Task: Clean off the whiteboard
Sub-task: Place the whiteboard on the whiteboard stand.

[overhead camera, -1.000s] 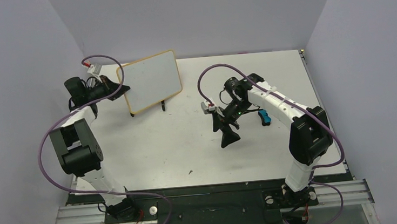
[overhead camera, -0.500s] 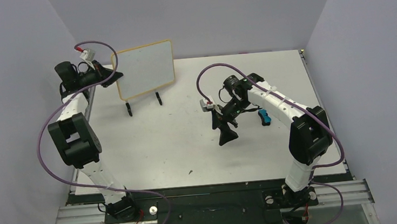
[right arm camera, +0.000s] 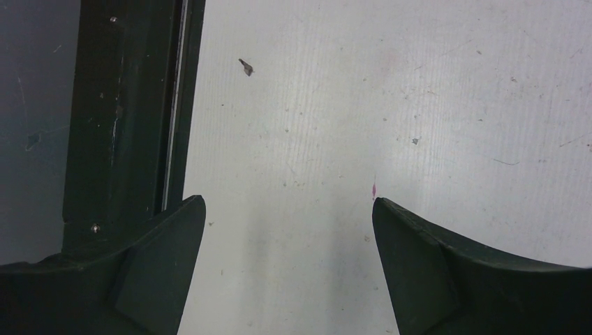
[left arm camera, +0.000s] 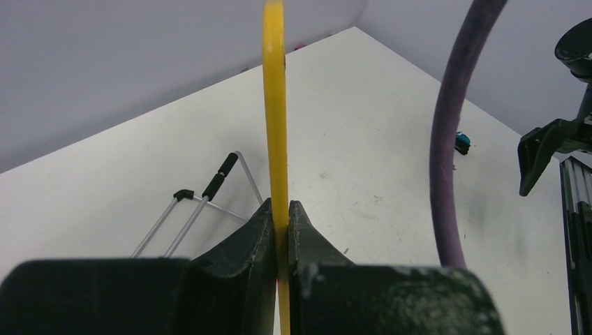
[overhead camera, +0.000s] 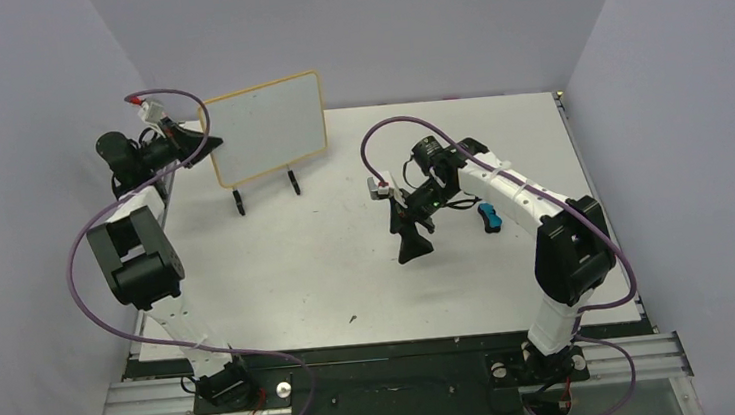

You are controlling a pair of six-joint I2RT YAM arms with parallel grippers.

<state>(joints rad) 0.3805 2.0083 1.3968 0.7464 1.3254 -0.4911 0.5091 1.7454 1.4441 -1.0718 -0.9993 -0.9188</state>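
Whiteboard: held upright at the table's far-left corner | left hand: clamped on its left edge | right hand: fingers spread apart, nothing held, poised over mid-table.

A: Arm construction?
B: The left arm and right arm have white link shells, black joint housings and black bases on a metal rail.
A: Cabling?
B: One purple cable per arm, ending in a red connector.
A: Gripper finish?
B: Left gripper and right gripper are matte black, lightly scuffed.
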